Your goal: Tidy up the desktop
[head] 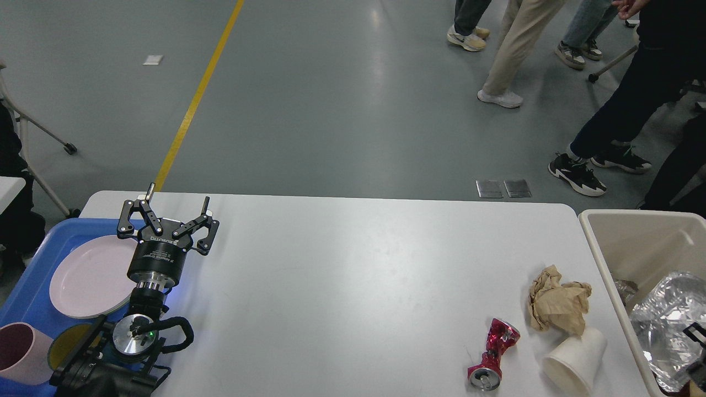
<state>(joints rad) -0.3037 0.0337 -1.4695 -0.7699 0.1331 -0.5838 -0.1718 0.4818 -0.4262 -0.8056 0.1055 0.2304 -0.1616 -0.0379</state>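
Desktop (pixel 353 275) fills the lower middle of the view, with a blue tray (pixel 27 286) against its left end and a beige bin (pixel 618 242) against its right end. Left gripper (pixel 175 209) is held above the desktop's left end, next to the tray, wrist level, fingers spread apart, nothing between them. Right gripper (pixel 696 353) is only seen as a dark sliver over the bin beside crumpled foil (pixel 662 320); finger state cannot be told. Near the bin on the desktop lie a crushed red can (pixel 493 353), brown paper wad (pixel 557 300) and tipped white cup (pixel 573 361).
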